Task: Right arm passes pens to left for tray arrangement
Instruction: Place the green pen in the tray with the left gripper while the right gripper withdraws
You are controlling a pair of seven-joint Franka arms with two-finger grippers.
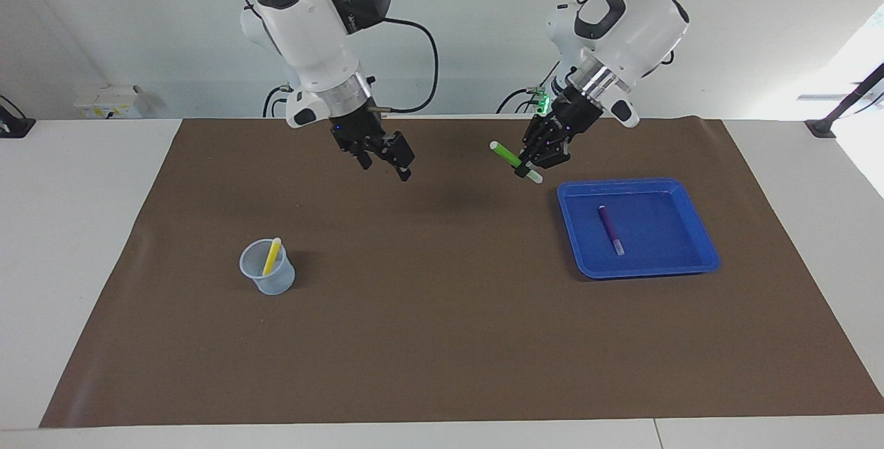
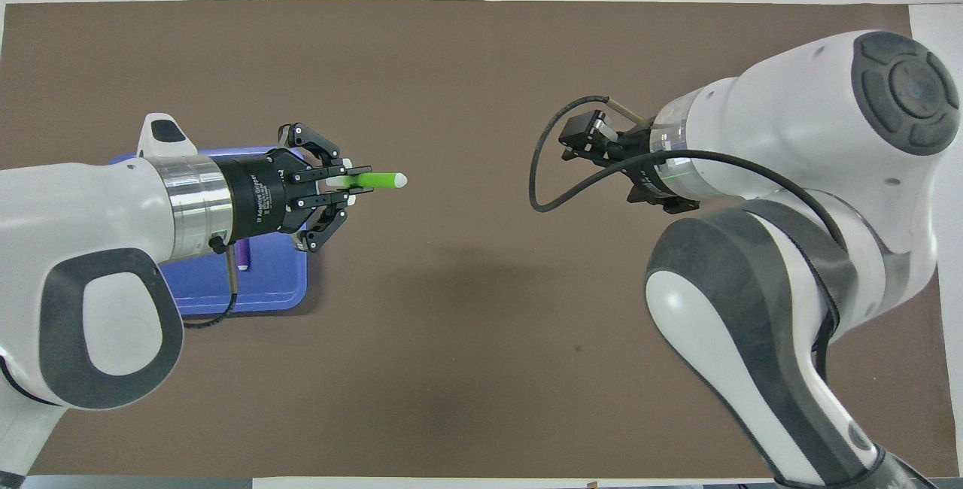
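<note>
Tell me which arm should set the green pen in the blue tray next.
Left. The left gripper already grips the green pen in the air beside the blue tray, where the purple pen lies. The right gripper hangs empty over the mat toward the cup with the yellow pen.

The facing camera looks from high across the brown mat (image 1: 442,338); the overhead camera looks steeply down on the same mat.
</note>
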